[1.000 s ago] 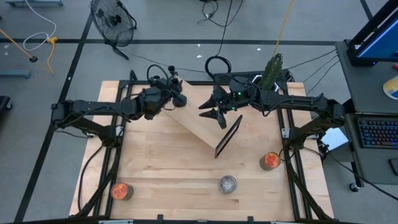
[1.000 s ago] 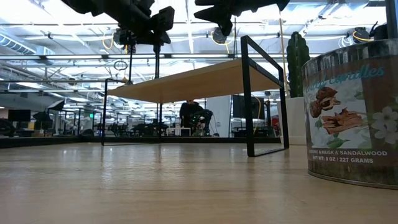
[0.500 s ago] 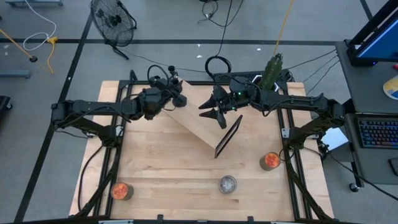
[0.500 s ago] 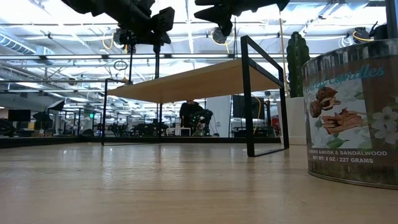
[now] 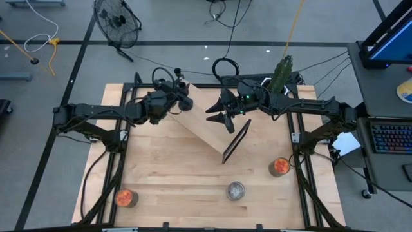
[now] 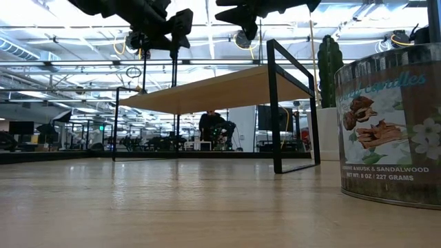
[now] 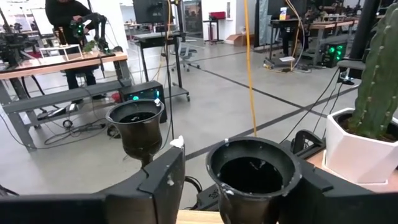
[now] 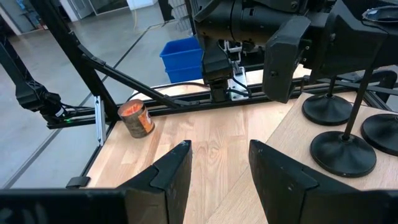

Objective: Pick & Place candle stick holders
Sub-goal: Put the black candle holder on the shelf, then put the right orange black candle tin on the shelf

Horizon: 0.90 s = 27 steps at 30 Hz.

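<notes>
So I've got the left gripper [image 7: 252, 180] part open and empty beside the black candle stick holders [image 7: 252, 172] up on the small shelf [image 5: 207, 126], right gripper [image 8: 219, 168] hanging open and empty nearby, so next I'd move the left one away, I reckon.

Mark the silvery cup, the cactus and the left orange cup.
silvery cup [image 5: 235, 191], high view, centre of its top.
cactus [image 7: 379, 87], left wrist view, green stem.
left orange cup [image 5: 125, 197], high view, centre of its top.
</notes>
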Each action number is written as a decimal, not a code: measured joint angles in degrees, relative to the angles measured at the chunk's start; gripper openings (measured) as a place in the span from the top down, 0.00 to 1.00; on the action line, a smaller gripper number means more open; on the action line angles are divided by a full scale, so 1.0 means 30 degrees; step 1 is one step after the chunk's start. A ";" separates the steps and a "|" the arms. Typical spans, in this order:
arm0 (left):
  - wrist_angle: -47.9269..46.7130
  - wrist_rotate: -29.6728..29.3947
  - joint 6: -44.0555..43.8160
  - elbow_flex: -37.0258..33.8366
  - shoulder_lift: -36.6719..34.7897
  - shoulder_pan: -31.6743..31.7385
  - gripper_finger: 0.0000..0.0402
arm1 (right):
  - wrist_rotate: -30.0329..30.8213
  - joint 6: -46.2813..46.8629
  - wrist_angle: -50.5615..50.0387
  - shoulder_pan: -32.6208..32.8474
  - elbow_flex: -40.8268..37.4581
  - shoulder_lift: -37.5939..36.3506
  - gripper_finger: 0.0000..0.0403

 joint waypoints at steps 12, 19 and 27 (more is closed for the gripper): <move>0.2424 0.0025 0.1557 0.0012 -0.0298 -0.0058 0.47 | 0.0000 0.0000 -0.0002 0.0000 0.0000 0.0000 0.61; 0.6202 0.0225 0.3692 0.0012 -0.0291 -0.0245 0.47 | -0.0007 0.0000 -0.0002 0.0000 0.0000 0.0000 0.61; 0.9246 0.0356 0.6052 0.0519 -0.1565 -0.1511 0.47 | -0.0015 -0.0142 -0.0010 0.0000 0.0000 0.0000 0.61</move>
